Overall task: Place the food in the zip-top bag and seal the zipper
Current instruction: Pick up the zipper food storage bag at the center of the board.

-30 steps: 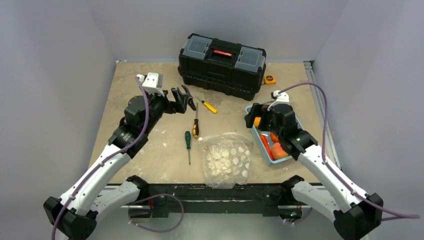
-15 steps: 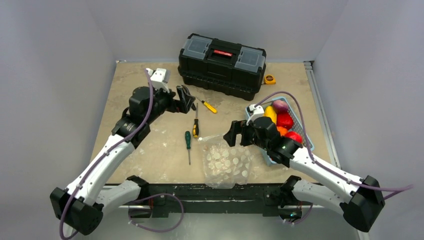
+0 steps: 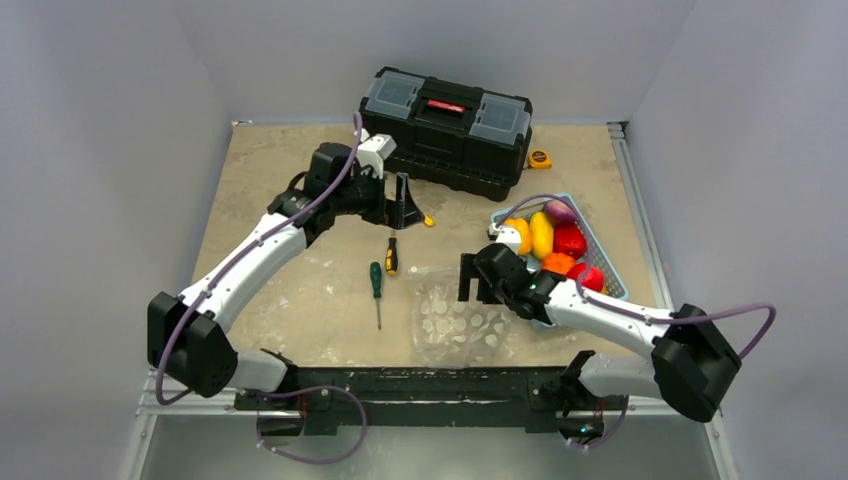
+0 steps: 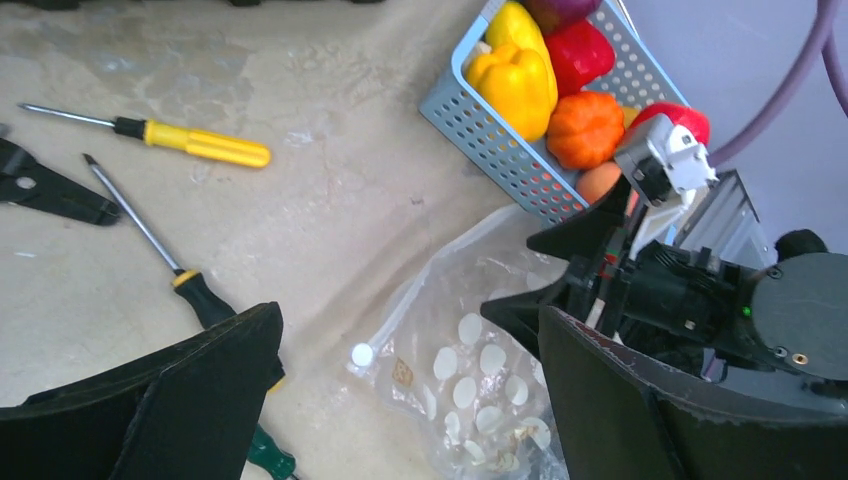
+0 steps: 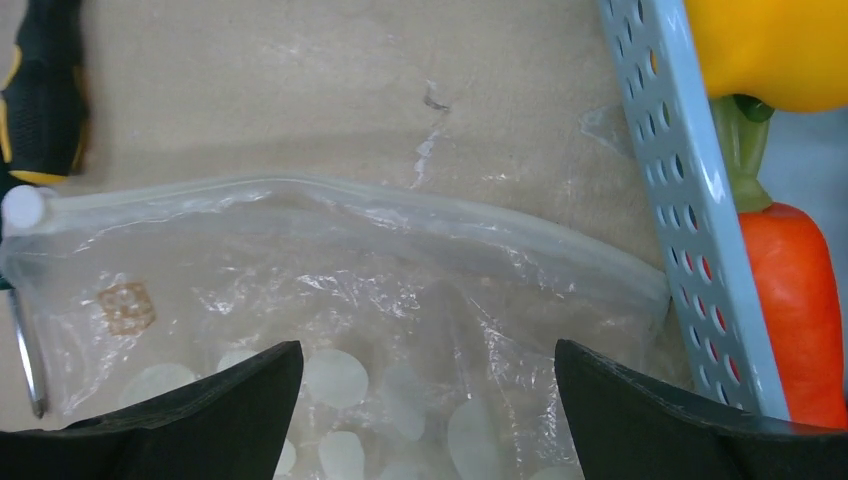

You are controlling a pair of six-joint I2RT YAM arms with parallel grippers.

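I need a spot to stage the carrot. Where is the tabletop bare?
Bare: the far-left corner beside the toolbox, and the strip between toolbox, basket and bag. Crowded: around the screwdrivers and where the right pincer hangs over the bag.

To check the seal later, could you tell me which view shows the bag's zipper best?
The right wrist view: the zipper runs across most of the frame, close up. The left wrist view shows its white round end and part of the strip. In the top view it is a faint edge.
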